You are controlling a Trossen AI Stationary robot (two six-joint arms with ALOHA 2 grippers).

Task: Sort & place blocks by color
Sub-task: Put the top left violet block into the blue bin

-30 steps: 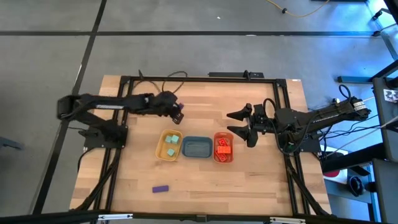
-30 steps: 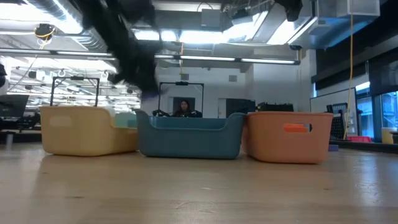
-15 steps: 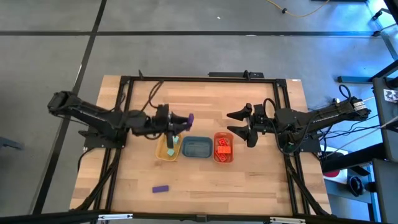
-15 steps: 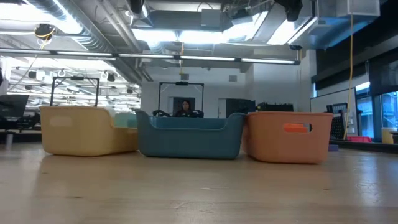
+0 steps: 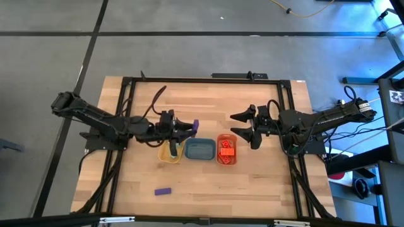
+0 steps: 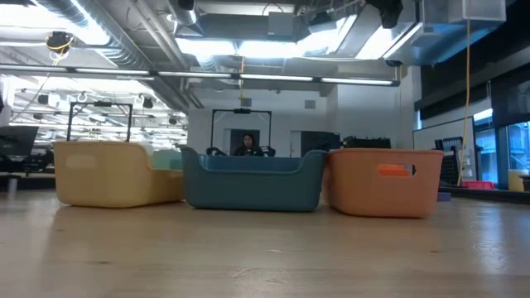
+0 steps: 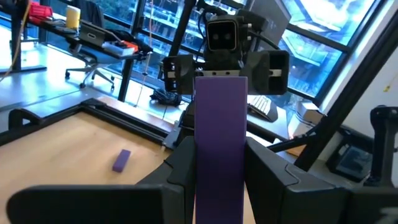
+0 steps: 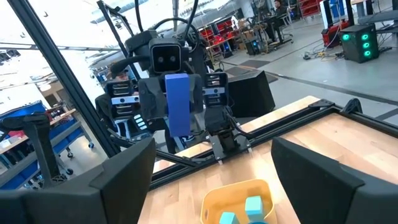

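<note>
Purple bar block (image 7: 219, 146) is clamped in the left gripper (image 5: 187, 128) above the blue plastic tray (image 5: 199, 150)'s far-left corner; lowering and release needed next. Right gripper (image 5: 247, 126) waits wide open near the orange tray (image 5: 226, 149).

The high view looks straight down on the whole desk (image 5: 265, 170). The low view sits at desk height, close to the three trays. Each wrist view faces the opposite arm; both overhead and low views share the trays.
</note>
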